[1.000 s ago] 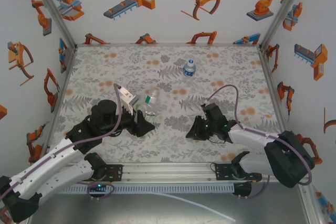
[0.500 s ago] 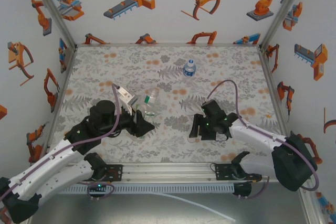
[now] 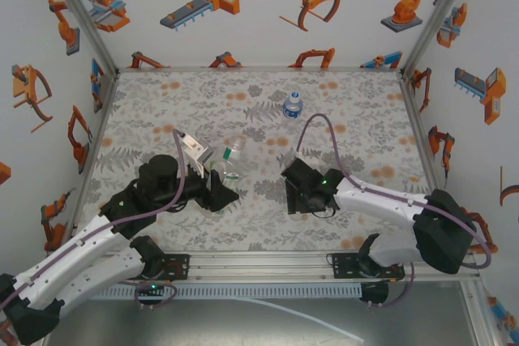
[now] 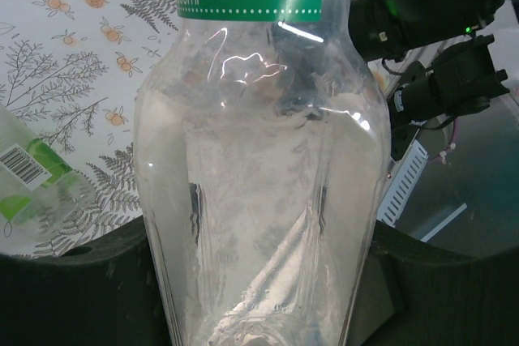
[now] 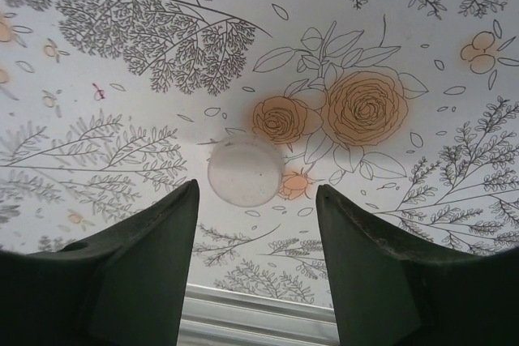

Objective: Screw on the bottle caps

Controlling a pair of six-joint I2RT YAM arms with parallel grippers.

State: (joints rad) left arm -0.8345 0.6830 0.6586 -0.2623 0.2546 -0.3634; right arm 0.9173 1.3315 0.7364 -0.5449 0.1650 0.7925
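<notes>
Left gripper point(image 3: 219, 177) is clamping the green-labelled bottle point(image 4: 259, 160) — long axis leaning, neck pointing away from the arms; right gripper point(image 5: 258, 200) is gaping above a cap point(image 5: 245, 172).

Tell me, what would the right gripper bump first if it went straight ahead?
Probably the white cap on the table, ahead between the open fingers of the right gripper; depth is unclear.

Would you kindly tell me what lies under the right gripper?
A white bottle cap lies on the floral tablecloth below the open right gripper. Its underside, against the cloth, is hidden.
</notes>
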